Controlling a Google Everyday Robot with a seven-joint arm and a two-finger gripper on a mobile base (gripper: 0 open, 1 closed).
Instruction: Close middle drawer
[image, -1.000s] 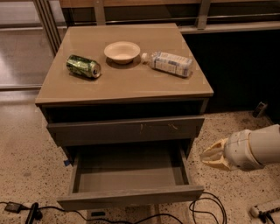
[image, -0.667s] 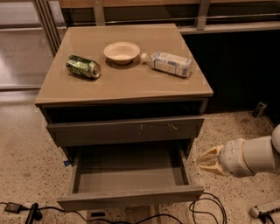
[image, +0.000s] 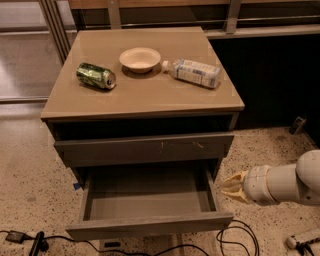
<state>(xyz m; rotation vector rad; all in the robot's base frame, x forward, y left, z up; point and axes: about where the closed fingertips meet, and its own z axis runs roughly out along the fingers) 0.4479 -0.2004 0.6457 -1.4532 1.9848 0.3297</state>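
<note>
The middle drawer (image: 149, 226) is pulled far out of the cabinet. Its plain grey-brown front faces me and its grey box interior (image: 147, 197) holds nothing. My gripper (image: 229, 185), with pale tan tips on a white arm, is low at the right. It sits just outside the drawer's right side wall, near the front right corner, and points left toward it. I see a small gap between it and the drawer.
Above, a drawer front with pale scratch marks (image: 145, 148) stands slightly out. On the cabinet top (image: 150, 97) lie a green can (image: 95, 75), a pale bowl (image: 140, 59) and a plastic bottle (image: 194, 72). Cables (image: 235, 242) run over the floor in front.
My gripper has moved down and a little left, closer to the drawer's right side. The drawer has not moved.
</note>
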